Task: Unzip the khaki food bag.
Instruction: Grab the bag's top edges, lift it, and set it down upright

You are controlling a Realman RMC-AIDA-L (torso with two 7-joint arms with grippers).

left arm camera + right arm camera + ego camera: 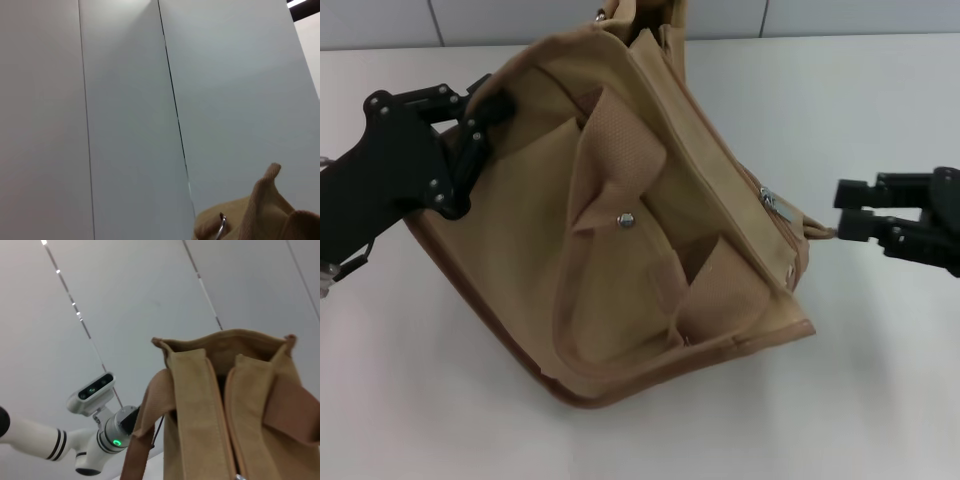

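The khaki food bag [620, 230] lies tilted at the middle of the white table [880, 380], its handles [620, 160] on top. At three o'clock the right gripper [840, 210] reaches in level, its fingers slightly apart at the bag's corner tab, near the zipper pull [772, 203]. At nine o'clock the left gripper [485, 105] is clamped on the bag's far edge.

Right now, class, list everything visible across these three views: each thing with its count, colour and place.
khaki food bag: one, tan with brown trim, tipped at the table's centre
zipper pull: one, silver, at the bag's right end
snap: one, silver, on the front pocket flap
table: one, white, under the bag
left gripper: one, black, at the bag's left corner
right gripper: one, black, at the bag's right end
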